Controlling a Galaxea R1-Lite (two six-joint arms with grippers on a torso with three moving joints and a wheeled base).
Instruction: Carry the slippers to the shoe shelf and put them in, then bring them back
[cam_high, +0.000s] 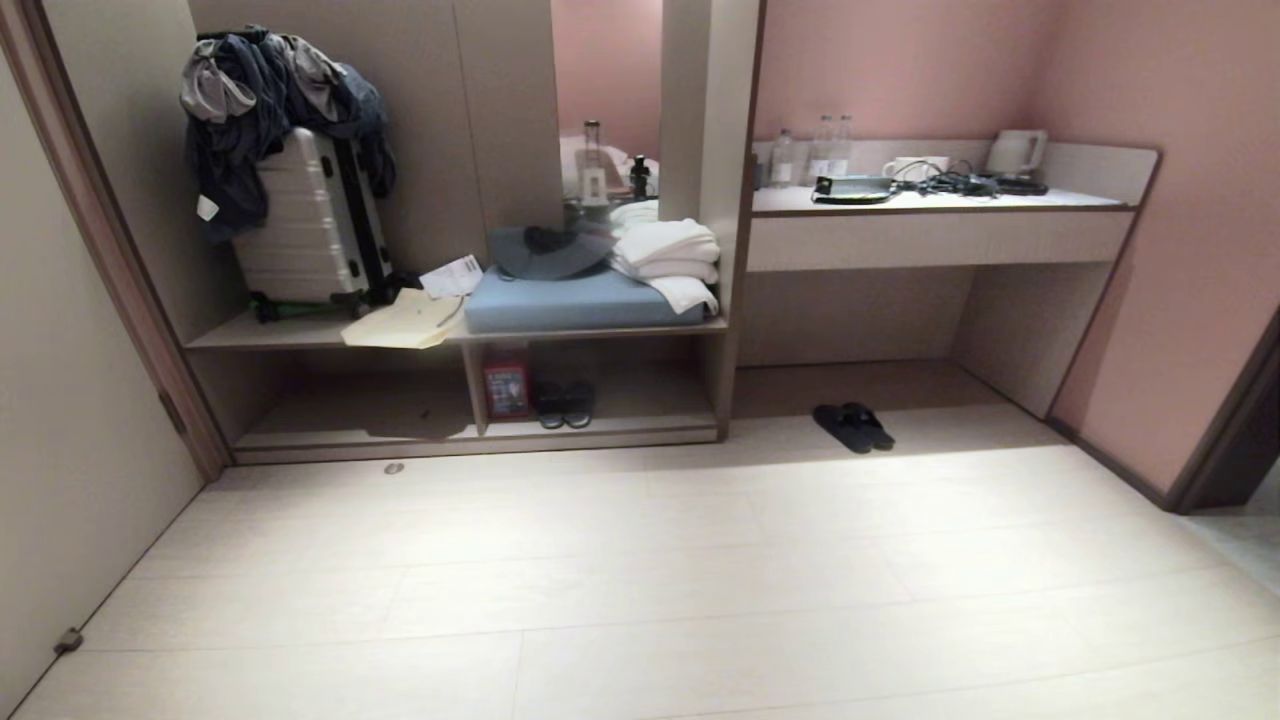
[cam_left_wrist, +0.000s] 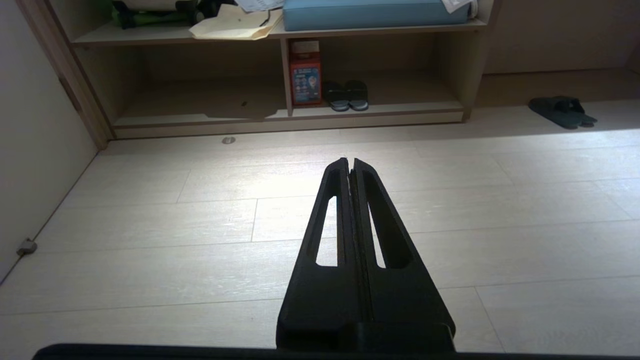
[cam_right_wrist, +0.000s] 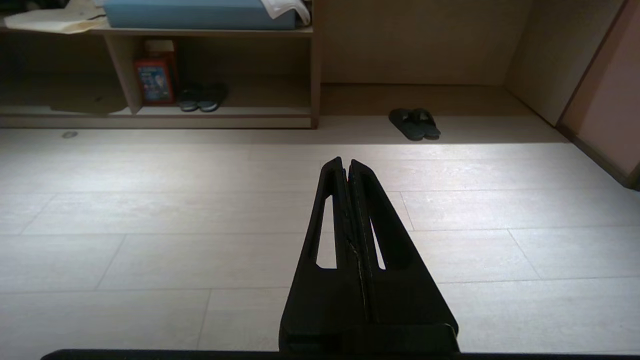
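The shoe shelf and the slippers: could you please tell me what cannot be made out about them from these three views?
- The shoe shelf: its left compartment's back is in shadow in every view.
- The red box: its print is too small to read.
- The slippers: overlapping and dark, so details are unclear.
- Left gripper and right gripper: outside the head view.

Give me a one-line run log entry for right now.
stage: before pickup | slippers: floor under desk, beside shoe shelf | left gripper: shut, empty | right gripper: shut, empty
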